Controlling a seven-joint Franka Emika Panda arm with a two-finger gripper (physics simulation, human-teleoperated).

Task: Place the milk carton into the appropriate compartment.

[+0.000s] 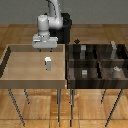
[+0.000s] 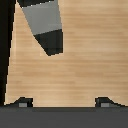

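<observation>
Milk carton (image 1: 48,63) upright on light tray surface (image 1: 20,70), below end effector (image 1: 44,48) and slightly toward exterior view's right; not touching. Long axis vertical, so approach straight down w/ small lateral shift. End effector empty, fingers (image 2: 22,103) spread fairly wide in wrist view. Dark divided compartment box (image 1: 97,65) well apart, farther toward exterior view's right. Grasp not yet made.
</observation>
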